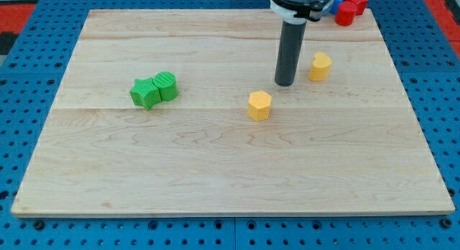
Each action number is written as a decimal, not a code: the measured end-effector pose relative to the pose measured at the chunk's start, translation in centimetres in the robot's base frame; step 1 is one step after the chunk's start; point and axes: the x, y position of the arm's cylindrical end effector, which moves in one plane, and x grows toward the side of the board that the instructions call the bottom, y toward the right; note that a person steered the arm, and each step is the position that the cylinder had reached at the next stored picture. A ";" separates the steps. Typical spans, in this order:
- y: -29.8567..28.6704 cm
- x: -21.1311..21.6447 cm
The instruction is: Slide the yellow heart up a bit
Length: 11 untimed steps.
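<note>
The yellow heart (320, 65) lies on the wooden board (215, 178) right of centre, near the view's top. My tip (285, 83) rests on the board just left of the heart and slightly below it, a small gap apart. A yellow hexagon (259, 105) lies below and left of my tip, also not touching it.
A green star (146, 93) and a green round block (166, 85) touch each other at the view's left. At the board's top right corner a red block (345, 14), a blue block (338, 1) and another red block (357, 1) cluster together, partly behind the arm.
</note>
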 end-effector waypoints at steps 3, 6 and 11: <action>4.2 0.7; 11.0 -2.8; 7.5 -7.7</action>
